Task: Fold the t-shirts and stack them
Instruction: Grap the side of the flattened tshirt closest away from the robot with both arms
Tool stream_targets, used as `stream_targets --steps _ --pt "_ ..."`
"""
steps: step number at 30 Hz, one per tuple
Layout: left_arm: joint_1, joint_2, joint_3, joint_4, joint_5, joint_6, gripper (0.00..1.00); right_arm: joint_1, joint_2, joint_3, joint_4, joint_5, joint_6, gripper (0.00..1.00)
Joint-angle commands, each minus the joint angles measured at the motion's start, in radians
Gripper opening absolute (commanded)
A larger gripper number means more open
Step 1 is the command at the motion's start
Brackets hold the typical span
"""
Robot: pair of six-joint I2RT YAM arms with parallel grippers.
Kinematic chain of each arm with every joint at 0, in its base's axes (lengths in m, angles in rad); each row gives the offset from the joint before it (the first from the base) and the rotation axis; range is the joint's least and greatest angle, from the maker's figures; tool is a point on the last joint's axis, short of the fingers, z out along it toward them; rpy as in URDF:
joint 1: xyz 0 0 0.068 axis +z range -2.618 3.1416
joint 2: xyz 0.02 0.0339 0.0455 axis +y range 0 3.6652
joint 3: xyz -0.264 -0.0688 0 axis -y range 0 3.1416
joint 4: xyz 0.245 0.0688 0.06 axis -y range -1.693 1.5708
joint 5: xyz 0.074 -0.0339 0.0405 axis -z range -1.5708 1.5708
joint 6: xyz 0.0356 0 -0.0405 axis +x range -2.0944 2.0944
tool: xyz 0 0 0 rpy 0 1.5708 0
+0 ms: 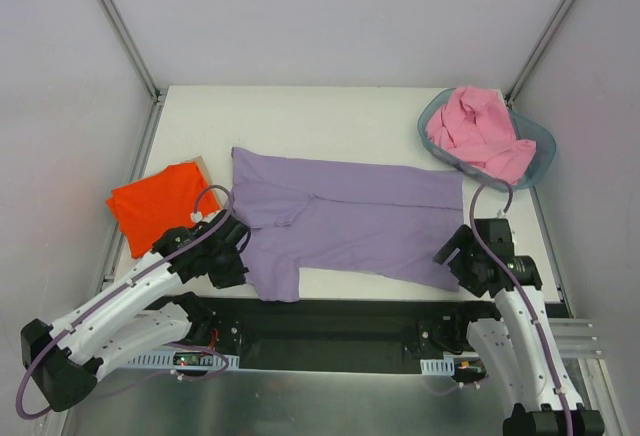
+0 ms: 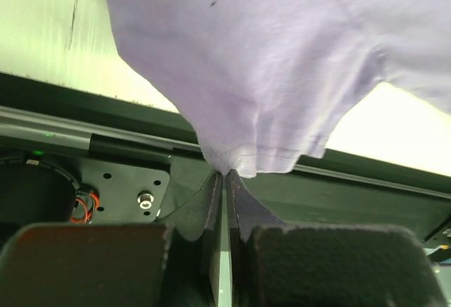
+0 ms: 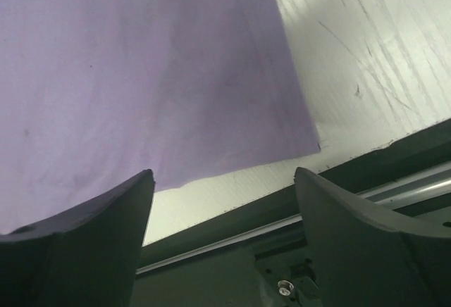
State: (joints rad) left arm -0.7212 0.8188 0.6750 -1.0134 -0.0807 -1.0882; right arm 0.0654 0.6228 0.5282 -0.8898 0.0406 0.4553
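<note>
One lavender t-shirt [image 1: 350, 221] lies spread and creased across my desk [image 1: 300, 116]; left claw [image 2: 224, 174] clenched on its stitched edge, right claw [image 3: 225, 201] released, gaping over its corner.

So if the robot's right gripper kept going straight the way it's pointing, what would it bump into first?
Probably the near edge of the lavender t-shirt, with the white table right under it. The right gripper is open and aimed at that edge, though depth is hard to judge.
</note>
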Motion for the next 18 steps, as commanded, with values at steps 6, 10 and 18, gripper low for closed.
stream_targets --steps 6,10,18 --pt "-0.011 -0.026 0.115 0.012 -0.159 0.004 0.00 -0.010 0.014 -0.065 -0.025 0.032 0.138 0.58" --pt "-0.011 -0.026 0.123 0.015 -0.172 0.002 0.00 -0.015 0.070 -0.097 0.024 0.027 0.151 0.51" --pt "-0.011 -0.070 0.107 0.022 -0.198 -0.032 0.00 -0.018 0.150 -0.112 0.083 0.056 0.163 0.44"
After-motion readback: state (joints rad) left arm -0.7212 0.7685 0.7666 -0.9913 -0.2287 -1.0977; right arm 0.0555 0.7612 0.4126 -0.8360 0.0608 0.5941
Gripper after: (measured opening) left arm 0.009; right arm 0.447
